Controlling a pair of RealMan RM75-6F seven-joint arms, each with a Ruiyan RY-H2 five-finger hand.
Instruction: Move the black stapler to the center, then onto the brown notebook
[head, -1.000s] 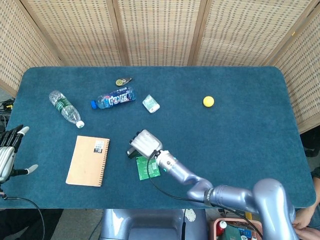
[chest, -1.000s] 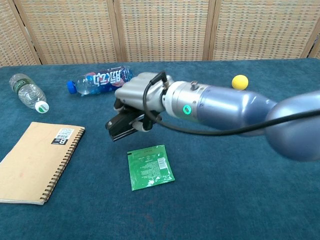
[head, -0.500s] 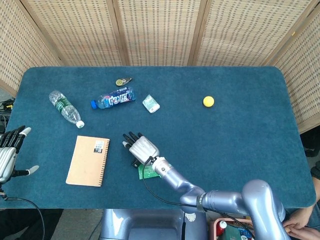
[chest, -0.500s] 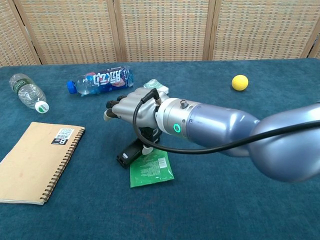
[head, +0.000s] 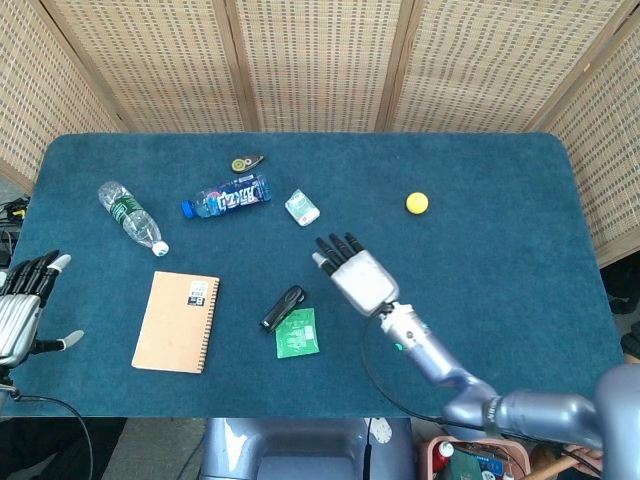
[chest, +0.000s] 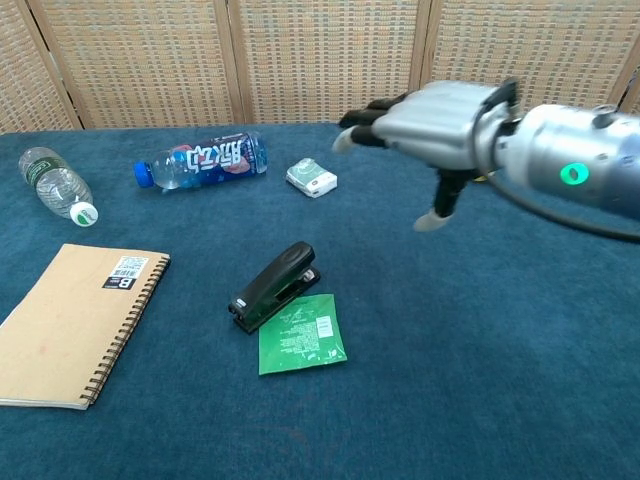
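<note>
The black stapler (head: 283, 307) (chest: 274, 286) lies on the blue table near the middle, its lower end touching a green packet (head: 297, 333) (chest: 301, 332). The brown notebook (head: 178, 321) (chest: 68, 322) lies flat to its left, a short gap away. My right hand (head: 353, 273) (chest: 432, 124) hovers above the table to the right of the stapler, fingers spread, holding nothing. My left hand (head: 24, 308) stays above the table's left edge, fingers apart and empty; the chest view does not show it.
A labelled blue-capped bottle (head: 228, 195) (chest: 200, 159), a clear bottle (head: 131, 217) (chest: 58, 185), a small white-green pack (head: 302, 207) (chest: 311, 178), a tape dispenser (head: 245, 162) and a yellow ball (head: 417, 203) lie across the far half. Wicker screens stand behind the table.
My right hand set the stapler down beside the green packet, let go, then lifted and drew back to the right with fingers spread. The left hand stayed put.
</note>
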